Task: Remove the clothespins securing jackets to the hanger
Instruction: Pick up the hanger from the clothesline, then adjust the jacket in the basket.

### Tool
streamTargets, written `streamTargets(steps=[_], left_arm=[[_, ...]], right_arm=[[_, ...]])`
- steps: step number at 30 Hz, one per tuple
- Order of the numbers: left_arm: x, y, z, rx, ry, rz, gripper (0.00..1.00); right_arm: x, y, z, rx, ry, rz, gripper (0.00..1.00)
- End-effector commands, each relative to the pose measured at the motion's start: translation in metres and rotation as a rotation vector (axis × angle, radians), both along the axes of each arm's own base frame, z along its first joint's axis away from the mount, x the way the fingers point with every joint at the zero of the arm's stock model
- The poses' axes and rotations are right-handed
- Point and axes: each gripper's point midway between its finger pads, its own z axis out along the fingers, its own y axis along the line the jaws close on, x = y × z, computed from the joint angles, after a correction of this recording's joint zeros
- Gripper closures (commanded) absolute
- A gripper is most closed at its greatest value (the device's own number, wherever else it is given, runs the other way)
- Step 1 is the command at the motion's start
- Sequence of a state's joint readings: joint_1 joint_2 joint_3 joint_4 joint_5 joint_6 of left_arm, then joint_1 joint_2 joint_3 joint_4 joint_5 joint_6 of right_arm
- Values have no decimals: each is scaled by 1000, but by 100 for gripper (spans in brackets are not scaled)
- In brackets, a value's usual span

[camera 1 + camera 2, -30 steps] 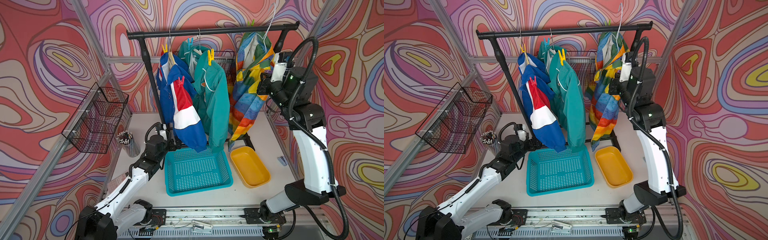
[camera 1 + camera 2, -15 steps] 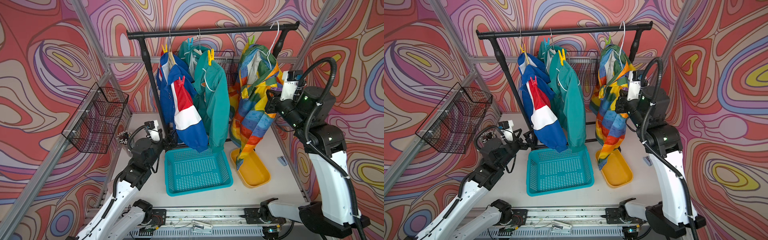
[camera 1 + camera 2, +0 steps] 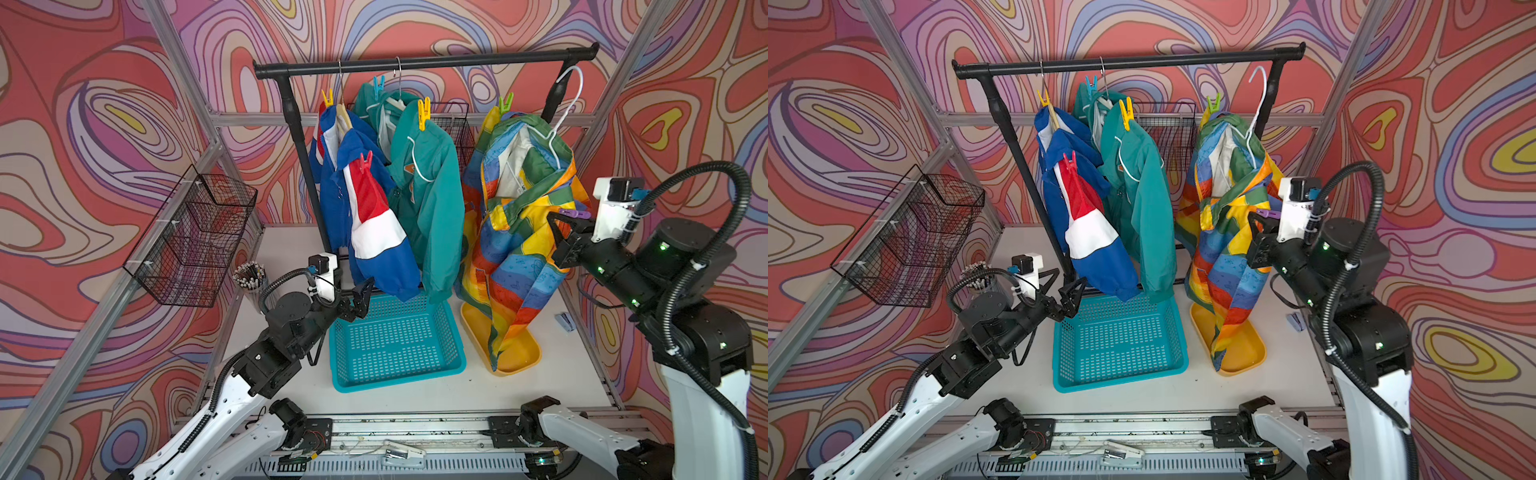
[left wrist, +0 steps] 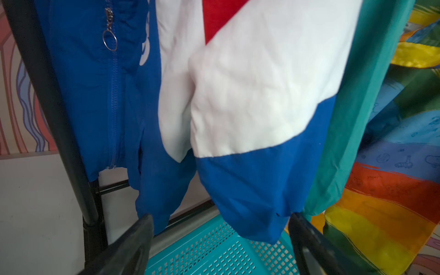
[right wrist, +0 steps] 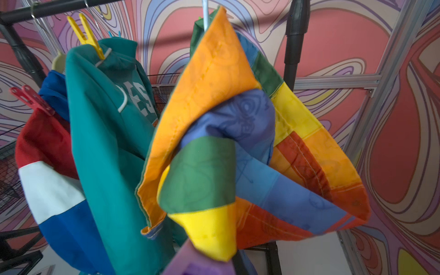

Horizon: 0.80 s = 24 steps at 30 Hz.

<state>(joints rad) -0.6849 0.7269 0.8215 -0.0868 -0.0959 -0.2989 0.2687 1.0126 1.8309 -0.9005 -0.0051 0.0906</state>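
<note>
Swirl-patterned walls close in a white table (image 3: 415, 399) with a black rail (image 3: 415, 62) across the back. Five pegs sit on the hung jackets. A yellow peg (image 3: 327, 98) and a red peg (image 3: 365, 161) are on the blue jacket (image 3: 374, 232). A blue peg (image 3: 377, 83) and a second yellow peg (image 3: 423, 113) are on the teal jacket (image 3: 436, 195). A green peg (image 3: 505, 103) tops the rainbow jacket (image 3: 511, 257).

The right gripper (image 3: 559, 226) is clamped on a purple peg (image 3: 575, 214) at that jacket's side; whether the peg bites cloth I cannot tell. The jacket's hem trails into a yellow tray (image 3: 530, 355).

The left gripper (image 3: 361, 297), jaws apart, hovers by the blue jacket's cuff at the corner of a teal basket (image 3: 399, 379).
</note>
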Motion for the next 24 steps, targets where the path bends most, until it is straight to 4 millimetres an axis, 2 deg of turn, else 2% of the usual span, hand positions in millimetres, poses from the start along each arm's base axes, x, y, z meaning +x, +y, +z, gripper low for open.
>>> streamTargets(steps=[1,7,10,14,18,24], left_arm=[[-6,0,2,45,-9,9,9],[5,-21,-34,107,112,-31,6],[11,-31,-39,99,131,-48,5],[17,-51,-35,59,118,-111,5],[28,-66,-28,67,108,-134,2],[51,-88,-18,100,115,-142,0]], right_arm=[[-41,4,49,49,-184,88,100],[-91,17,70,63,-239,238,100],[-120,19,79,75,-272,296,100],[-157,22,87,99,-315,363,100],[-183,38,85,91,-306,448,100],[-238,49,104,111,-418,510,100]])
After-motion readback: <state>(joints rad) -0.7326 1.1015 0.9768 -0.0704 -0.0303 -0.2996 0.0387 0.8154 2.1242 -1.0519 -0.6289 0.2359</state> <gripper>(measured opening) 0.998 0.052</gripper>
